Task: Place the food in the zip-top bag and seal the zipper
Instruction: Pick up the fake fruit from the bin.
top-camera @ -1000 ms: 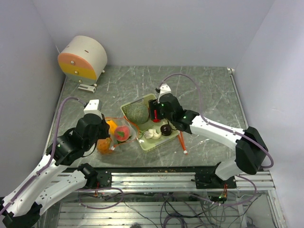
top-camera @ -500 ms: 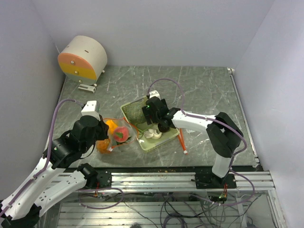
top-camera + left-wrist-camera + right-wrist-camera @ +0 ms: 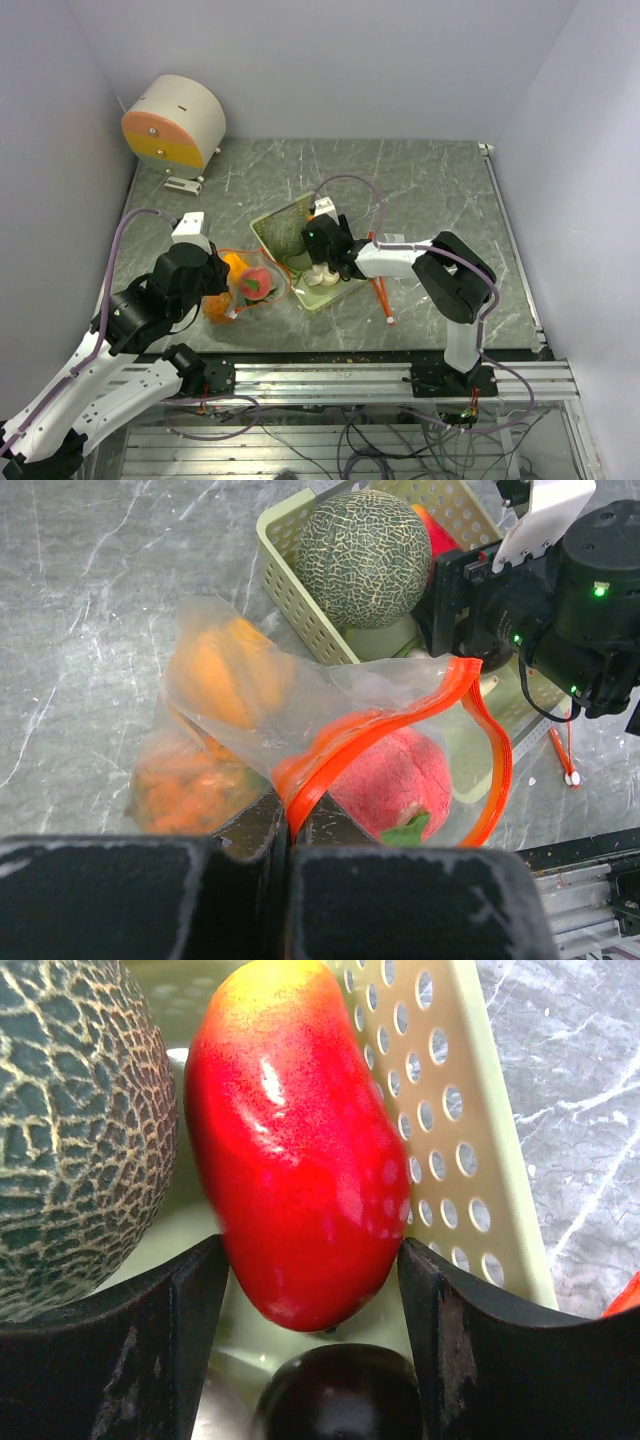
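Observation:
My left gripper is shut on the orange zipper edge of the clear zip-top bag, holding its mouth open toward the basket. In the bag lie a pink piece, a smooth orange fruit and an orange bumpy fruit. My right gripper is down in the pale green basket, its fingers open on both sides of the red pepper. The netted melon lies just left of the pepper. White garlic sits at the basket's near end.
A dark round piece lies in the basket under the pepper. A thin orange stick lies on the table right of the basket. An orange and white drum stands at the back left. The basket touches the bag.
My right arm has swung left and lowered into the basket around the red pepper. The basket has stayed in about the same place. My left gripper has kept hold of the bag.

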Robot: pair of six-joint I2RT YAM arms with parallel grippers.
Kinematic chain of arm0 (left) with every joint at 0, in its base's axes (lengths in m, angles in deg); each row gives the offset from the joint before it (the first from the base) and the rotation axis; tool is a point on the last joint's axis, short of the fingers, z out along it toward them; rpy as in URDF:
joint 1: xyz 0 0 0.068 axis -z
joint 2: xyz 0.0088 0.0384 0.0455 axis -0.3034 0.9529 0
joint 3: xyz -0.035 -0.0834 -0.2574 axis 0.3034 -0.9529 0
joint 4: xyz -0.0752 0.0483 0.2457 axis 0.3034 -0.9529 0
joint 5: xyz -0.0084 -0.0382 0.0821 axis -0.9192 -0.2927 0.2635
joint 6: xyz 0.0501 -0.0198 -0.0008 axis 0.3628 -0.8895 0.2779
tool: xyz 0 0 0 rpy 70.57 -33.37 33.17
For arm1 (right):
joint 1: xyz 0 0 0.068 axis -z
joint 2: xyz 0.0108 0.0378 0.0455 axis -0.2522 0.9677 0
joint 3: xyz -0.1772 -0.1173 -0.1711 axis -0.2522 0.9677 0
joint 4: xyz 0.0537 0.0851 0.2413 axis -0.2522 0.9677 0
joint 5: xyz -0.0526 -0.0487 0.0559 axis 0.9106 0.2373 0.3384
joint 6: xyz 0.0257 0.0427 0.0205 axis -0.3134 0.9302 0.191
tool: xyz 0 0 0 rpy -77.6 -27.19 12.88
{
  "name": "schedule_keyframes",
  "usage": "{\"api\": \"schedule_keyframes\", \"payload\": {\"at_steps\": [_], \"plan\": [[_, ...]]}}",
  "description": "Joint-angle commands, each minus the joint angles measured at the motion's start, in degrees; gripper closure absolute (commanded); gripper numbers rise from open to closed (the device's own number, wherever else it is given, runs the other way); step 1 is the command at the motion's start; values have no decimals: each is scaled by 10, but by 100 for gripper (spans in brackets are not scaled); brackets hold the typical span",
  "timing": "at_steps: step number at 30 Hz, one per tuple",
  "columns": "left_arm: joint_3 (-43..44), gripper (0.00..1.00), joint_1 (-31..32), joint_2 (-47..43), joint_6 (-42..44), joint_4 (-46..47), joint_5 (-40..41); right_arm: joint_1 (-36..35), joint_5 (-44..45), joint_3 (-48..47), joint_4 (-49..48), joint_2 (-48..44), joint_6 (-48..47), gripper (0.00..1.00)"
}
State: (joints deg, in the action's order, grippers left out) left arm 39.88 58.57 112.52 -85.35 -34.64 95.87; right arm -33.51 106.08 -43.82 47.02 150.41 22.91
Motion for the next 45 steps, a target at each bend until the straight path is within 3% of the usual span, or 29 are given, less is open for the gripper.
{"api": "schedule_keyframes", "payload": {"at_steps": [1,4,8,11,25,34,38,45], "plan": [[10,93,-3,-2,4,19,-10,0,20,34,-101,-3,-14,34],[9,93,-3,-2,4,20,-10,0,17,47,-118,-10,-14,43],[7,93,-3,-4,4,21,-12,0,10,88,-141,-46,-2,66],[4,93,-3,-6,2,21,-13,0,-6,115,-149,-90,5,70],[-2,93,-3,-14,-1,22,-18,0,-138,200,-94,-340,53,73],[10,93,-3,17,3,21,-9,-17,-371,223,-36,-517,51,74],[27,93,-3,34,1,22,-11,-71,-411,196,19,-536,42,75],[88,93,-3,85,5,5,-19,-215,-352,157,65,-495,25,76]]}}
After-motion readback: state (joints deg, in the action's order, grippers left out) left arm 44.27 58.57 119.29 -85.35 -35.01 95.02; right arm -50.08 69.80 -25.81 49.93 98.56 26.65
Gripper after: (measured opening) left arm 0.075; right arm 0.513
